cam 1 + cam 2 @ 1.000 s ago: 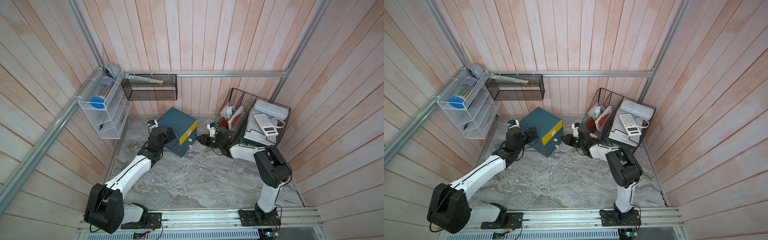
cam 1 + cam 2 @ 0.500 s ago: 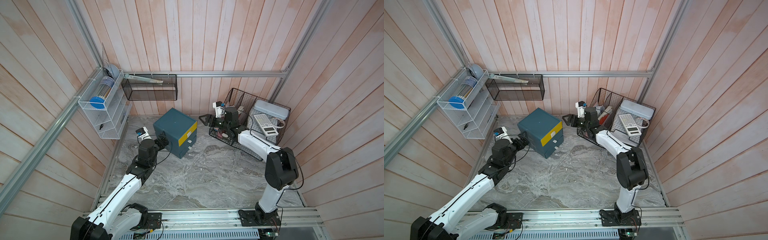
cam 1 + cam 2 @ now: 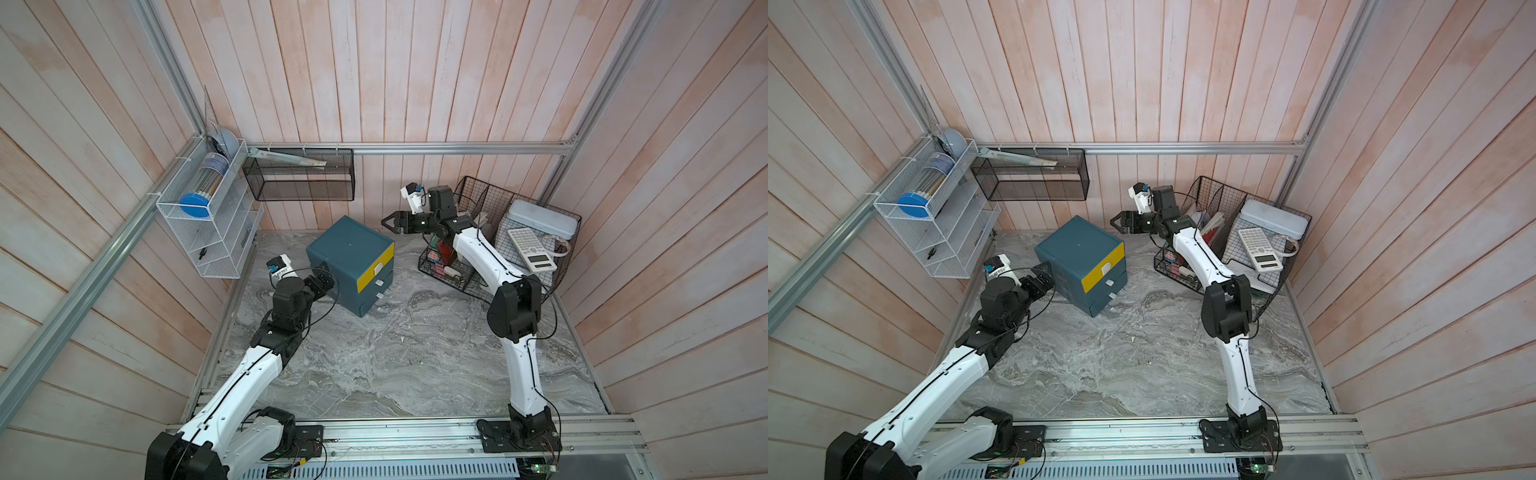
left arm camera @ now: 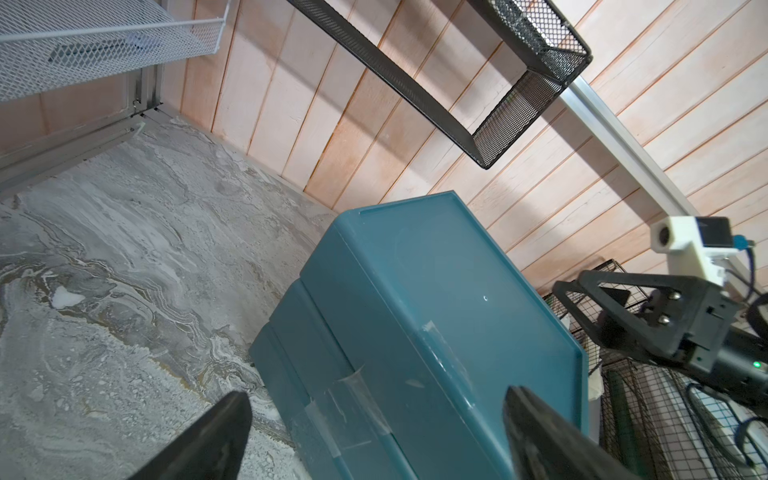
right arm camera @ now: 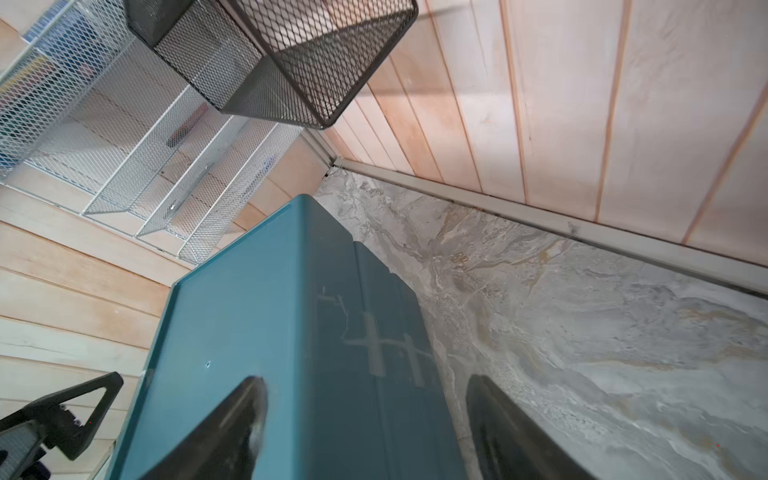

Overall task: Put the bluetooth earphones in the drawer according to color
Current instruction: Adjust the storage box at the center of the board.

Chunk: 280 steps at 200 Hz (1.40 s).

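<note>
The drawer (image 3: 349,253) (image 3: 1077,249) is a dark teal cabinet with a yellow top front (image 3: 374,270) and two teal fronts, all pushed in. No bluetooth earphones are in view. My left gripper (image 3: 323,281) (image 3: 1045,277) stands open beside the cabinet's rear left side, holding nothing. In the left wrist view the cabinet (image 4: 415,311) lies past the left gripper (image 4: 374,415). My right gripper (image 3: 388,222) (image 3: 1118,220) hangs open and raised off the cabinet's back right corner, holding nothing. The right wrist view looks down the right gripper (image 5: 368,392) onto the cabinet (image 5: 257,332).
A black wire basket (image 3: 457,286) at the right holds a calculator (image 3: 532,249), a grey tin (image 3: 540,218) and small items. A white mesh rack (image 3: 208,232) hangs on the left wall. A black mesh shelf (image 3: 299,178) hangs on the back wall above the cabinet.
My right gripper has opened, risen from beside the drawer fronts and swung to the cabinet's back right corner. My left arm has drawn back from the cabinet's side.
</note>
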Available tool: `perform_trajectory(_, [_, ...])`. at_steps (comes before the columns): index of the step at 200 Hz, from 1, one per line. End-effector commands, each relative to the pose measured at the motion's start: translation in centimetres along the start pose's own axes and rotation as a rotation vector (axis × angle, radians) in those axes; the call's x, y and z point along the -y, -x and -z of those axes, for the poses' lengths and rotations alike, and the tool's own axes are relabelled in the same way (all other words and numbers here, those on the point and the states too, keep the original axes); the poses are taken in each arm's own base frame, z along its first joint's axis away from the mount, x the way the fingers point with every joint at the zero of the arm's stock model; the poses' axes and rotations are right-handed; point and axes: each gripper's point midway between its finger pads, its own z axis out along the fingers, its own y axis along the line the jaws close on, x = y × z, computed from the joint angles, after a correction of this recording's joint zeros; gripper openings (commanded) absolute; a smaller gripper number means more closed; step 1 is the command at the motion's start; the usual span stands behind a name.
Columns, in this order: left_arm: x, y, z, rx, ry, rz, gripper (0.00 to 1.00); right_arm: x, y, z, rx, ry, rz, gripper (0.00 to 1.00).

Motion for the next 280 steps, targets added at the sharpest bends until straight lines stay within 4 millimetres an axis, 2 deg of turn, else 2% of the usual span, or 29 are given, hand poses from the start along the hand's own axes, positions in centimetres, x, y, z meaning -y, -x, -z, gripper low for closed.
perform_trajectory(1, [0.5,0.0,0.1,-0.007,-0.059,0.038,1.0,-2.7,-4.0,-1.3,-0.164,0.036,0.03,0.81])
perform_trajectory(31, [0.1,-0.2,-0.2,-0.024,-0.068,0.059,1.0,-5.0,-6.9,-2.3,-0.239,0.036,0.063,0.79])
perform_trajectory(59, [-0.5,-0.1,-0.4,-0.03,-0.062,0.073,1.0,-7.2,-9.2,-1.9,-0.261,0.031,0.083,0.78])
perform_trajectory(92, [-0.4,-0.2,-0.6,-0.042,-0.074,0.077,1.0,-9.8,-10.9,0.3,-0.223,0.063,0.074,0.76])
perform_trajectory(132, [0.3,-0.9,-1.1,-0.077,-0.119,0.081,1.0,-11.8,-12.9,3.8,-0.15,0.139,0.037,0.75])
perform_trajectory(152, [1.2,-1.5,-1.5,-0.112,-0.172,0.08,1.0,-11.2,-12.7,5.2,-0.111,0.114,0.002,0.76])
perform_trajectory(194, [3.5,-3.4,-2.4,-0.209,-0.278,0.071,0.99,-7.4,-10.3,7.8,0.015,0.032,-0.089,0.78])
perform_trajectory(227, [5.3,-4.9,-2.8,-0.269,-0.328,0.032,0.98,-4.4,-9.5,8.9,0.071,0.006,-0.15,0.79])
perform_trajectory(251, [6.2,-6.0,-3.1,-0.308,-0.348,0.01,0.97,-3.8,-9.6,8.6,0.059,0.02,-0.155,0.79])
perform_trajectory(280, [6.7,-6.4,-3.1,-0.323,-0.363,-0.004,0.97,-4.4,-10.0,8.0,0.042,0.071,-0.151,0.79])
